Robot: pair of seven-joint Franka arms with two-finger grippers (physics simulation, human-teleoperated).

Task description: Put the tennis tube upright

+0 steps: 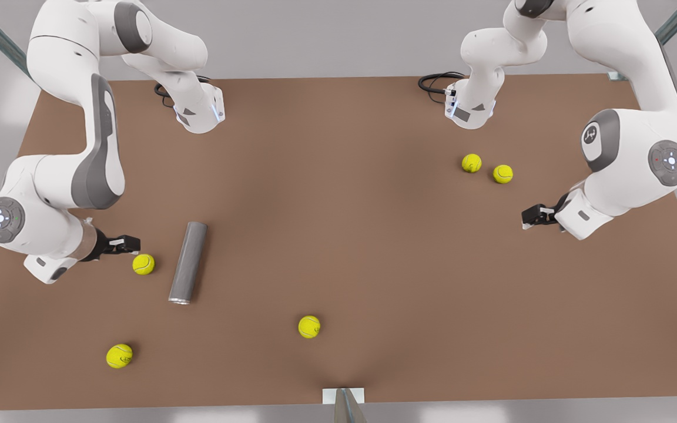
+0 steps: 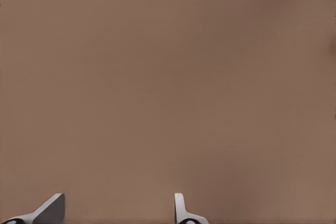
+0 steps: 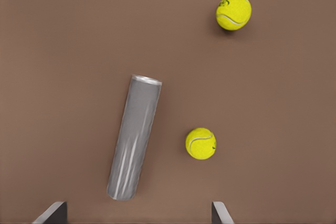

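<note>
Nothing was done yet: the tube (image 1: 188, 262) lay flat on the worktop (image 1: 350, 235), the right pincer (image 1: 128, 243) spread empty beside it, the left pincer (image 1: 531, 217), also spread, waiting far across from the tube.

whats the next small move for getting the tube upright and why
Probably lower the right gripper toward the tennis tube. The tube lies flat on the table, untouched, and this open gripper hovers beside it near a tennis ball. The left gripper waits, open, over bare table.
</note>
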